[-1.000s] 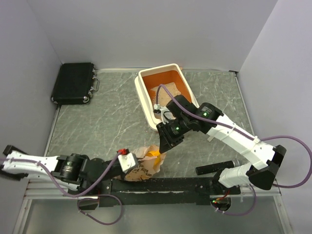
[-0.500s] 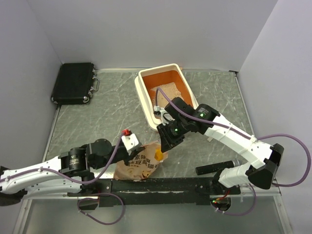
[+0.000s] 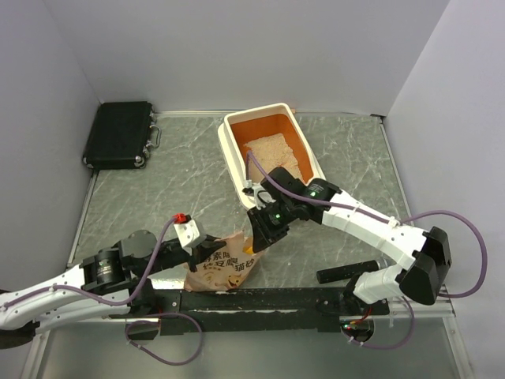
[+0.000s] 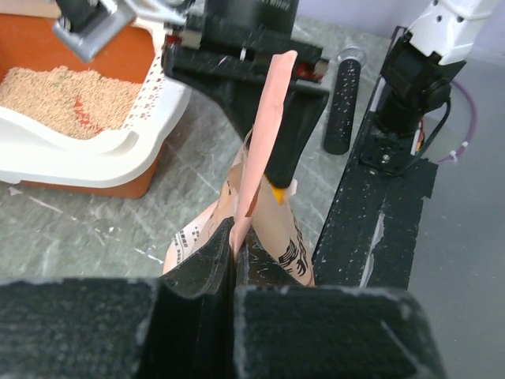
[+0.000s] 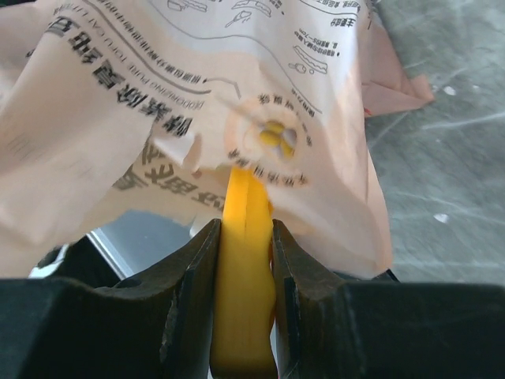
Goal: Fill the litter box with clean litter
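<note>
The litter box (image 3: 230,150), cream outside and orange inside, stands at the back centre with a patch of clean litter (image 3: 271,149) on its floor. It also shows in the left wrist view, the box (image 4: 95,150) holding beige litter (image 4: 55,93). The peach-pink bag (image 3: 226,268) stands near the front edge. My left gripper (image 3: 207,251) is shut on the bag's upper edge (image 4: 264,118), fingertips together (image 4: 234,234). My right gripper (image 3: 257,235) is shut on the yellow scoop's handle (image 5: 245,268), right at the bag (image 5: 158,95). The scoop's bowl is hidden behind the bag.
A black case (image 3: 118,134) lies at the back left corner. A black cylinder (image 3: 351,272) lies near the right arm's base, beside the black base rail (image 3: 260,300). Grey walls close in the table on three sides.
My left gripper has pulled the bag from slumped to more upright. My right gripper has come down a little at the bag.
</note>
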Controlling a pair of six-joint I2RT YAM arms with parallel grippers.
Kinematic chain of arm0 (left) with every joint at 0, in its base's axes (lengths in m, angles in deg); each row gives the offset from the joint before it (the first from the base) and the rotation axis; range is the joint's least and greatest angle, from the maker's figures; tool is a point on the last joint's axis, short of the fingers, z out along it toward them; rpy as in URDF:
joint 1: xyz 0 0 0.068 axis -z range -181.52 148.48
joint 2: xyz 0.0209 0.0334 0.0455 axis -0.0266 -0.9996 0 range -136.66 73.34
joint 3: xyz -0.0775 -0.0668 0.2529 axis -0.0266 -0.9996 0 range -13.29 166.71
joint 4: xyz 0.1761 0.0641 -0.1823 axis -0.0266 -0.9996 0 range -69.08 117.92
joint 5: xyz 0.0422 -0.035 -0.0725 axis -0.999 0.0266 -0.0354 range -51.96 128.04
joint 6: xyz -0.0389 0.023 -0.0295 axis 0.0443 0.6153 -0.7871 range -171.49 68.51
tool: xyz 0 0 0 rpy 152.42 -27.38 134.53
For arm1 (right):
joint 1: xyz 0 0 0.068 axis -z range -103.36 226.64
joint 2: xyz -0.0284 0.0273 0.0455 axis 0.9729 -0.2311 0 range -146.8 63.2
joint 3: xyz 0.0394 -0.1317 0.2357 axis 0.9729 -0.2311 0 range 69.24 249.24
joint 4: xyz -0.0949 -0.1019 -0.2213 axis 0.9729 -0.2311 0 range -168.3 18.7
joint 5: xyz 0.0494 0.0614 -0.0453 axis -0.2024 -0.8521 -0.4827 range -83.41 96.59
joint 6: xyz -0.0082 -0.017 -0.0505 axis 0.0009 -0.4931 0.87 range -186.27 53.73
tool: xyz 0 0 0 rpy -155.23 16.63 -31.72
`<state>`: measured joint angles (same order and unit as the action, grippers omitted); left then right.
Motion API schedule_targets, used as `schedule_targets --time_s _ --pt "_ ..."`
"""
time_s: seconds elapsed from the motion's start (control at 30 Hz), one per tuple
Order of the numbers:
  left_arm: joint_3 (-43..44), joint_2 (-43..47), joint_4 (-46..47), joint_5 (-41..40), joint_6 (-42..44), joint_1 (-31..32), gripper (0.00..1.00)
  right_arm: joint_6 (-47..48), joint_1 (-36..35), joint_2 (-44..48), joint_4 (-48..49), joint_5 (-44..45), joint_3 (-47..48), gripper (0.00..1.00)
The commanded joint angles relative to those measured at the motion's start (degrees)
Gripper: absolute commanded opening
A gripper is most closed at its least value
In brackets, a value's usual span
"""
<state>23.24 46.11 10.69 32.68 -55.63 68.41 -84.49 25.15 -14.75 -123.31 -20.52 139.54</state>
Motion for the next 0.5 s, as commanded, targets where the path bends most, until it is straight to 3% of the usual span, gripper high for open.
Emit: schedule_targets --time_s 0.0,0.2,0.47 --pt "-1.03 0.33 5.19 2.20 -1.48 -0.41 0.01 -1.90 0.15 -2.82 5.66 -3.98 -5.08 0.00" --pt "-1.11 -0.73 4.40 2.64 -1.05 -0.41 0.01 -7.25 2.08 -2.39 16.21 -10.41 -13.60 0.00" --pt "-1.99 0.25 4.40 3.17 -0.43 -0.41 0.01 -15.43 10.17 7.37 34.66 -22.18 -25.73 0.00"
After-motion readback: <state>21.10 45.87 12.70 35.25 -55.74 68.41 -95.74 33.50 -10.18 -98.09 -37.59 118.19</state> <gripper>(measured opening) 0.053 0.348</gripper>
